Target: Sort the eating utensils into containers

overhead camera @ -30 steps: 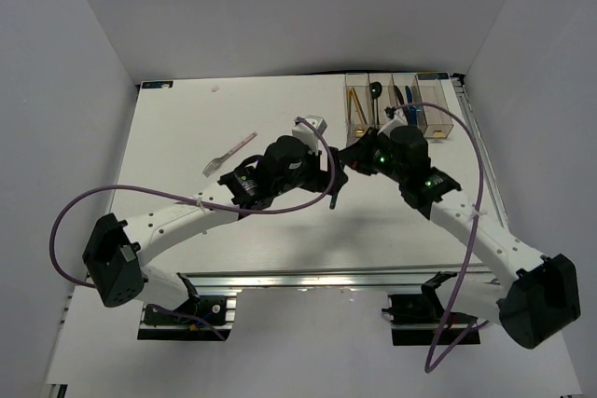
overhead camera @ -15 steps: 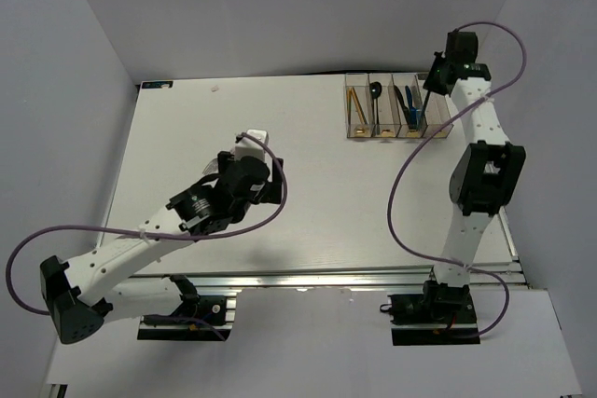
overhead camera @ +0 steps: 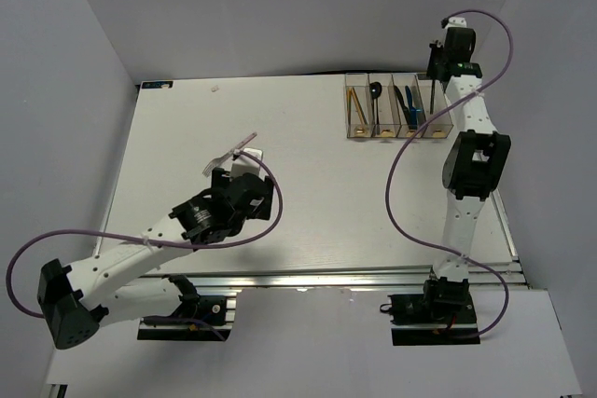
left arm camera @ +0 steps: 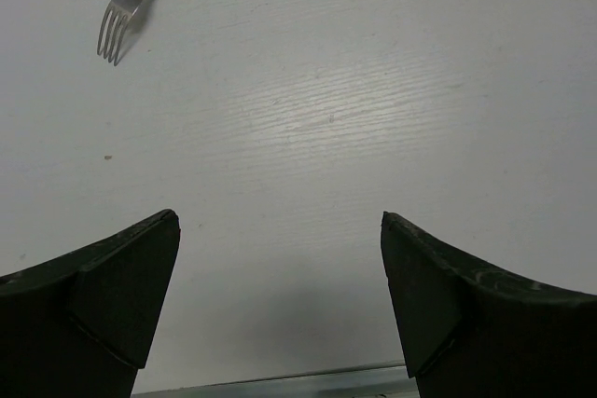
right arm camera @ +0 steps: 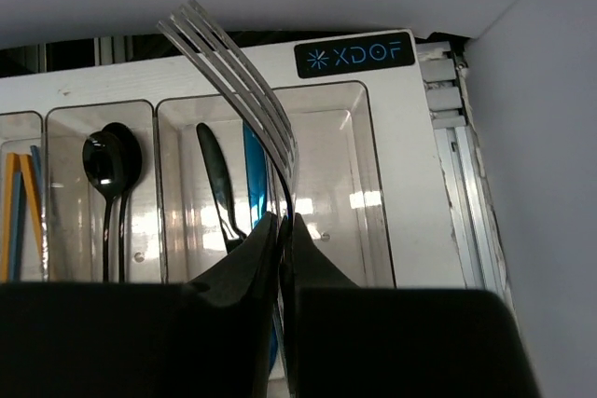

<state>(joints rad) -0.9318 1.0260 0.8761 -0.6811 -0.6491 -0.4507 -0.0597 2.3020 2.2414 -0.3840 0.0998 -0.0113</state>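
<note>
Both arms have parted from the middle of the desk [overhead camera: 317, 202]: the right claw [right arm camera: 280, 240], shut on a fork [right arm camera: 233, 58], now hangs over the bins [overhead camera: 393, 109] at its far right corner; the left claw [left arm camera: 278, 258], wide open and empty, hovers near a second fork [left arm camera: 126, 11]. Best, probably, to line the held fork along the empty end bin [right arm camera: 359, 174], lower it in, then release.

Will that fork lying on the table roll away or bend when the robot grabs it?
Probably no rolling: the fork lies flat on the table. Its metal tines look stiff, so bending seems unlikely. It is thin and low, so the open left gripper may slip off it.
</note>
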